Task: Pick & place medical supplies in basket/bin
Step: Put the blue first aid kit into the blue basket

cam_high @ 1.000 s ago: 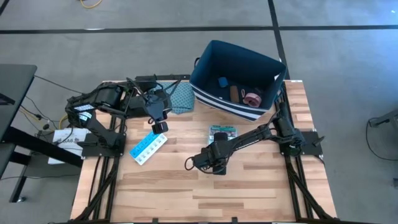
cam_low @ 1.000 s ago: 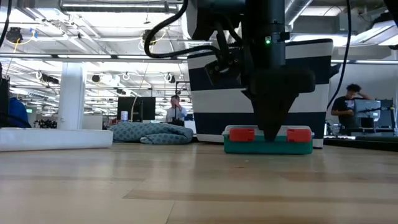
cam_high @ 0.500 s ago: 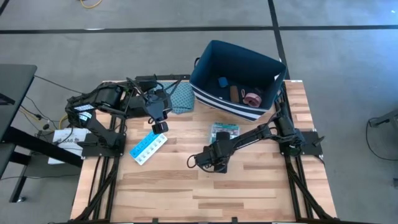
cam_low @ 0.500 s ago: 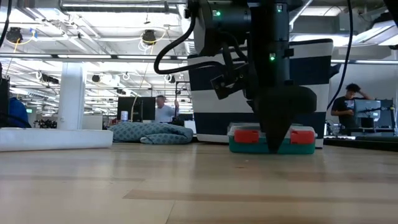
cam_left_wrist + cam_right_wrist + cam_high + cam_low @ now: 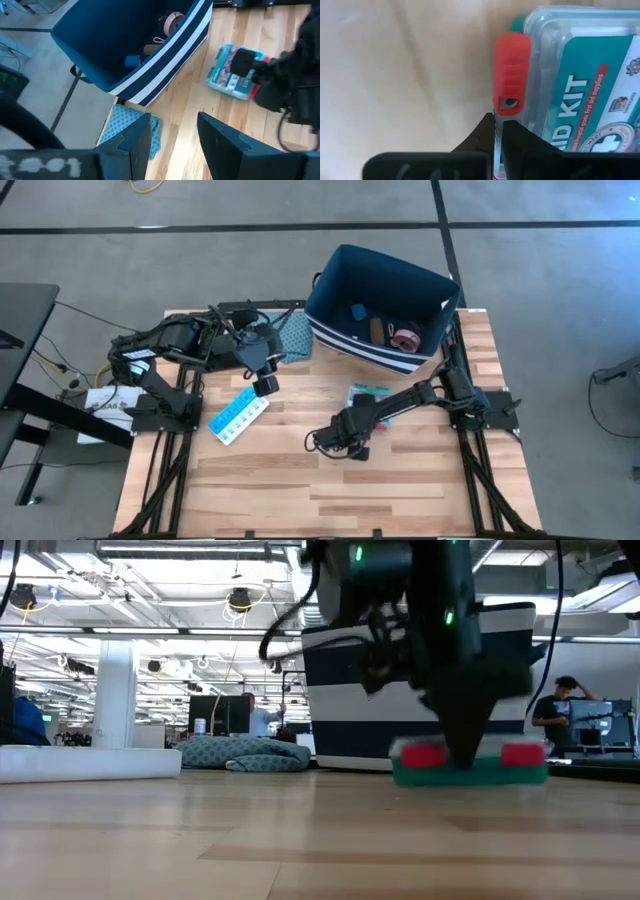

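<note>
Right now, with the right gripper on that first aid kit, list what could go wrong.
1. The right gripper pinches only the thin edge of the first aid kit beside a red latch; such a shallow hold may slip or let the kit tilt when lifted.
2. The bin has tall walls right next to the kit; a low carry could strike the striped side.

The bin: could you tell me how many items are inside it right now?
4: a blue cube, a brown oblong, a pink roll and a small pale loop lie inside the bin; its walls may hide more.
</note>
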### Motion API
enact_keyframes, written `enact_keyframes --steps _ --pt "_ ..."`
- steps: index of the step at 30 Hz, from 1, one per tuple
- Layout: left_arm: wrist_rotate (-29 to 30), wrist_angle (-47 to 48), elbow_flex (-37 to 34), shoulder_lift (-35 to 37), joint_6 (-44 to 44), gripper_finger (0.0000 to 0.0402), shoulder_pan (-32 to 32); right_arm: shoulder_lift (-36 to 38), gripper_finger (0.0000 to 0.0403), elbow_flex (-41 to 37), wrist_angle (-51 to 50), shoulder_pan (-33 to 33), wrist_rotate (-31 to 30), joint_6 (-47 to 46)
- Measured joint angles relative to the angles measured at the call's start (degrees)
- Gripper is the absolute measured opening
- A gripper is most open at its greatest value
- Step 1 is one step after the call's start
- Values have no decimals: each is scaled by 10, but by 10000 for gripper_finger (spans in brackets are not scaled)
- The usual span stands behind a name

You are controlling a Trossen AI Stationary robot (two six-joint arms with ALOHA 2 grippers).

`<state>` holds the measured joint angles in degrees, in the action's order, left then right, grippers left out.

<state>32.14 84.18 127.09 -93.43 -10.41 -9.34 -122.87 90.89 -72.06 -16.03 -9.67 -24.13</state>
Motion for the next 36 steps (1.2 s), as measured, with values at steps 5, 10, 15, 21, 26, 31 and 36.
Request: enact_keyframes --steps 5,10,15,21,26,31,36 --pt "-3 -2 0 -4 -19 151 0 1 15 63 -27 -39 4 -37" --pt "-12 -6 0 -15 -25 151 0 1 6 154 -35 -76 5 -24" --pt "-19 -10 0 -29 -21 151 0 2 15 267 -157 -101 -111 -39" --pt "-51 -2 1 -43 -21 150 0 51 7 327 -179 -112 -181 -52" --pt "-54 50 0 -56 -26 150 -8 142 11 318 -181 -112 -254 -29" --pt "-48 60 -7 -52 -15 150 -12 255 14 302 -181 -81 -364 5" --pt "-42 59 -6 -40 -7 150 -16 354 10 261 -179 13 -390 6"
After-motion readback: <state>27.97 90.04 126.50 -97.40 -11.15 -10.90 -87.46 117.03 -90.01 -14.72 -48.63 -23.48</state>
